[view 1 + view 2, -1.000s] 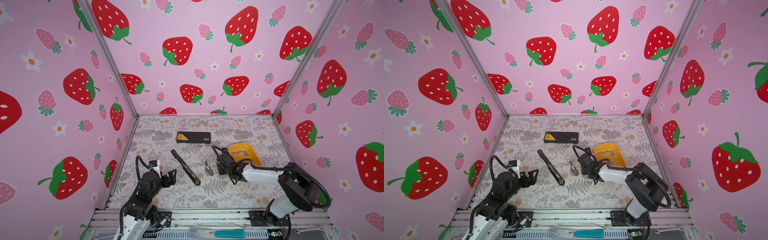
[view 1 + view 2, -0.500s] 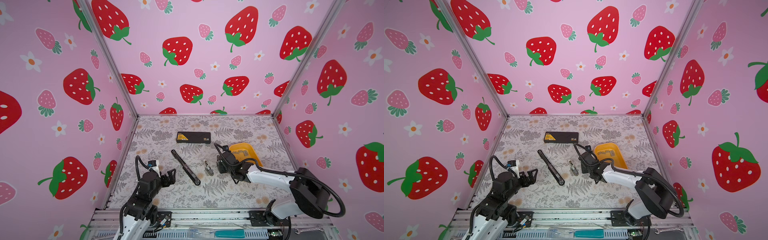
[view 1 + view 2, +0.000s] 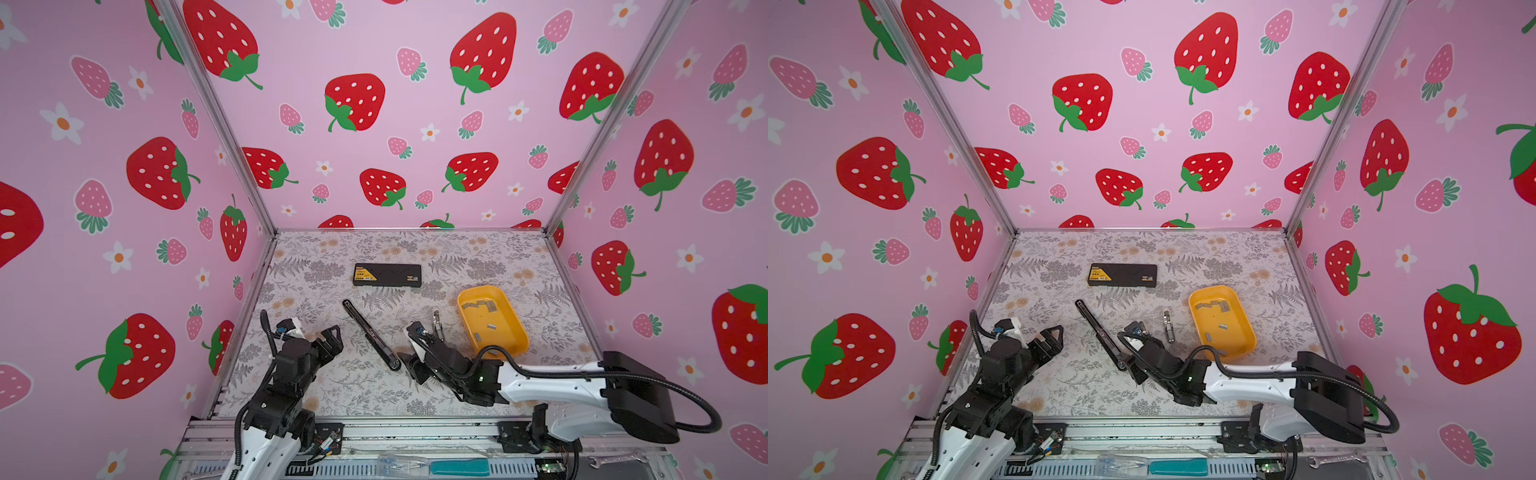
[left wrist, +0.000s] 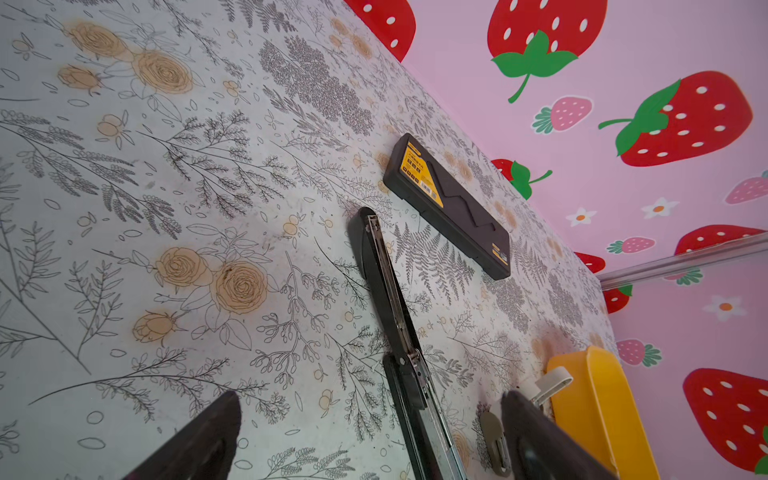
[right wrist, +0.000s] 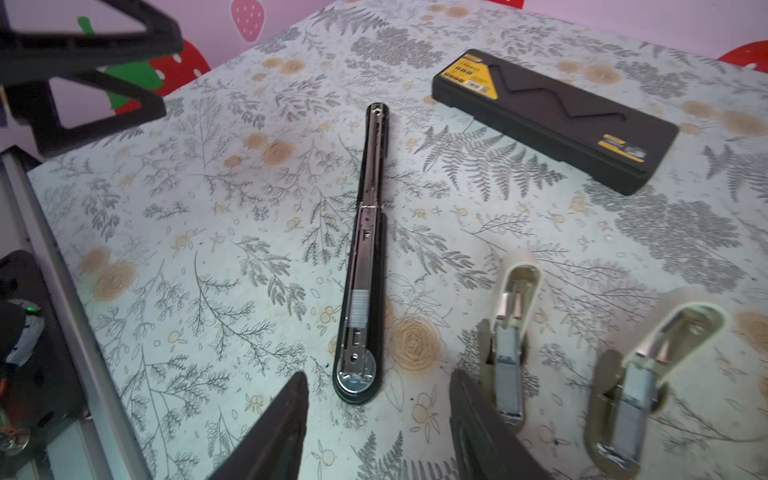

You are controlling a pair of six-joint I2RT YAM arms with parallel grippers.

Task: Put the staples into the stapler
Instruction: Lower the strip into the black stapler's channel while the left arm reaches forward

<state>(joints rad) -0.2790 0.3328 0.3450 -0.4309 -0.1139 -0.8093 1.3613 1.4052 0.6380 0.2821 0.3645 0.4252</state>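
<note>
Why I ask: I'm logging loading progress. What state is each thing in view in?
long black stapler: opened flat, a staple strip in its channel.
small whitish staplers: both hinged open.
black case: closed, lying flat.
yellow tray: upright, holding loose staples.
left gripper: open, empty.
right gripper: open, empty, by the long stapler's end.

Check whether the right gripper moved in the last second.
Yes: the right gripper drew back from the yellow tray toward the near end of the black stapler.
</note>
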